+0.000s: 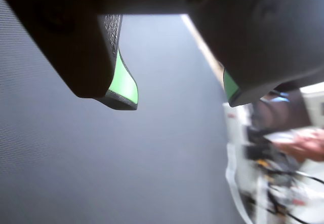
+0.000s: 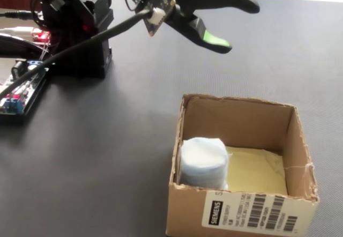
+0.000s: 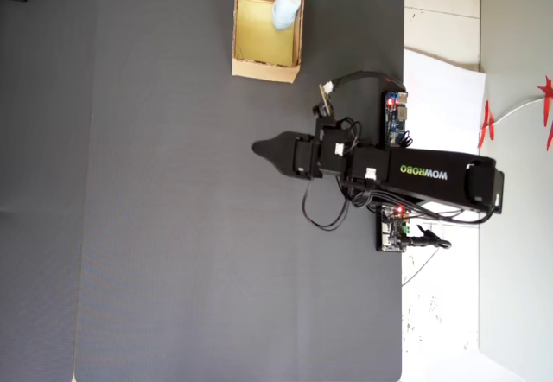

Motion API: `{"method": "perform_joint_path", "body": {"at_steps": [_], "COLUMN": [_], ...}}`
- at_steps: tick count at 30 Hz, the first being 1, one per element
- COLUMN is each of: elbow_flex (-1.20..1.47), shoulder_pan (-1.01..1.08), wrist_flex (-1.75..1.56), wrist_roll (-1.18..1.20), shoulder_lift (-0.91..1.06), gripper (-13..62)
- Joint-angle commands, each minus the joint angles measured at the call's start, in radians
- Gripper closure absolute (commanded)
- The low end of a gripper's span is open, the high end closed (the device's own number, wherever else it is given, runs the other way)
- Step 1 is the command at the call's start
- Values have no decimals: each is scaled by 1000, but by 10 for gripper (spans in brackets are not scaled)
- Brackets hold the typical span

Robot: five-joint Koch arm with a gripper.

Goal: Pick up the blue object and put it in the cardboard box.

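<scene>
Tan cardboard box (image 2: 241, 215) is seen nearest in the fixed view, on a dark grey mat (image 2: 96, 156). Pale blue block (image 2: 203, 161) is lodged upright inside it, against the left wall. Gripper (image 2: 244, 25) is raised over the mat beyond the box, jaws spread well apart, nothing held. Green-padded fingertips (image 1: 124, 84) are shown empty in the wrist view.

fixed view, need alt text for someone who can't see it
A pale blue object sits inside an open cardboard box on a dark grey mat, against the box's left wall. Above and behind the box, the black gripper with green pads hangs open and empty, with the arm's base at upper left.
</scene>
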Motion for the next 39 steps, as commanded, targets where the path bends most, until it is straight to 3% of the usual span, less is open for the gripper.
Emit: {"method": "perform_joint_path", "body": {"at_steps": [1, 17, 39], "elbow_flex": [-25, 282, 333], "shoulder_pan": [-12, -18, -31], "wrist_flex": [-74, -80, 55], "wrist_roll": [94, 110, 48], "shoulder_lift": [91, 92, 91], "gripper": [155, 148, 149]}}
